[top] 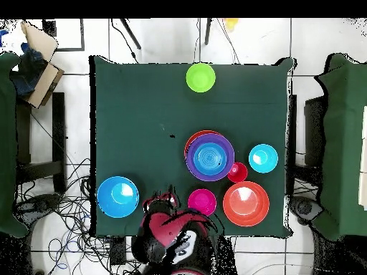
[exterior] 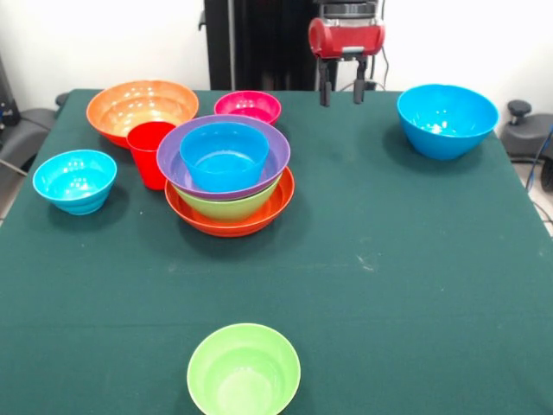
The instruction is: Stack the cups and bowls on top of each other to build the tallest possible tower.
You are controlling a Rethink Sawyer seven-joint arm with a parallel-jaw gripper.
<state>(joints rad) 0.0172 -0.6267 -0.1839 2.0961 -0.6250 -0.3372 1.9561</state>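
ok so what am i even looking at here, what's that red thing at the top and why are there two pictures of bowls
The red thing is the end of a robot arm; its gripper, two dark fingers set apart, hangs open and holds nothing. Both pictures show one green table: the front view looks across it toward the robot, the overhead view looks straight down with the robot at the bottom. On the table a tower is begun: a wide orange bowl, then a green bowl, a purple bowl and a blue bowl nested on top. Loose around it are a red cup, another orange bowl, a magenta bowl, two more blue bowls and a light green bowl.
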